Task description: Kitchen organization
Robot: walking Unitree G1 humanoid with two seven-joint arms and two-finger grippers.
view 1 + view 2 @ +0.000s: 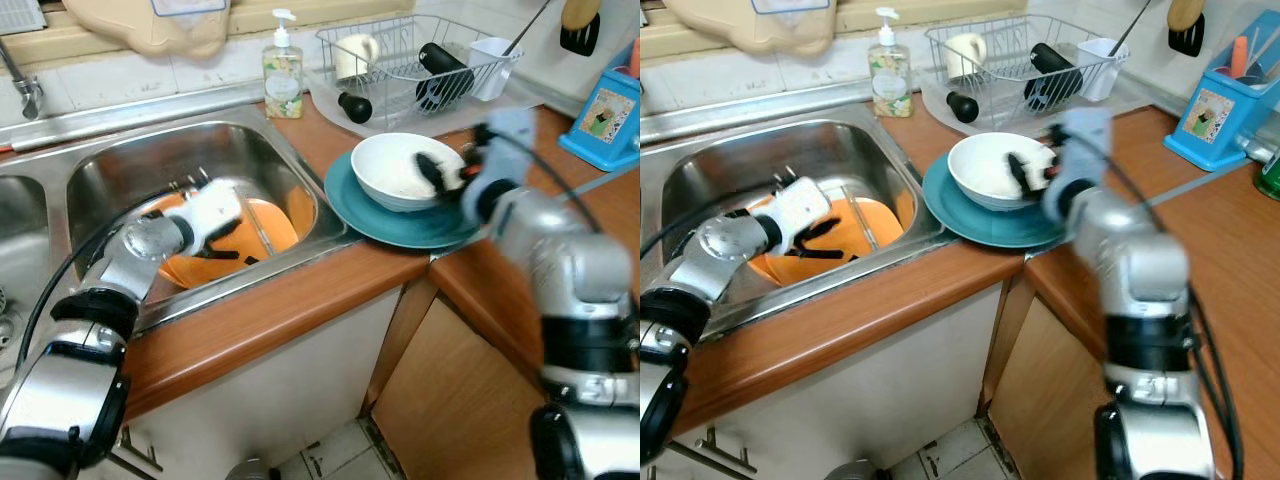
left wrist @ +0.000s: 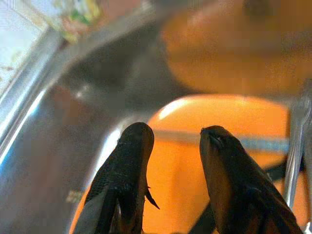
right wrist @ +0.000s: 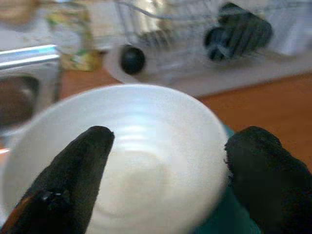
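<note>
An orange plate (image 1: 275,228) lies in the steel sink (image 1: 130,165). My left gripper (image 1: 232,245) reaches down into the sink just above it, open, with nothing between its fingers (image 2: 131,156). A clear glass-like rim (image 1: 252,215) stands beside it. On the counter a white bowl (image 1: 390,170) rests on a teal plate (image 1: 400,228). My right gripper (image 1: 437,172) is at the bowl's right rim, open. In the right wrist view one finger (image 3: 83,161) is over the bowl's inside (image 3: 146,146) and the other is outside the rim.
Behind the bowl a wire dish rack (image 1: 410,60) holds a mug and dark cups. A soap bottle (image 1: 283,75) stands at the sink's back corner, a blue box (image 1: 605,115) at the far right. The tap (image 1: 25,90) is at the far left. Wooden counter runs along the front edge.
</note>
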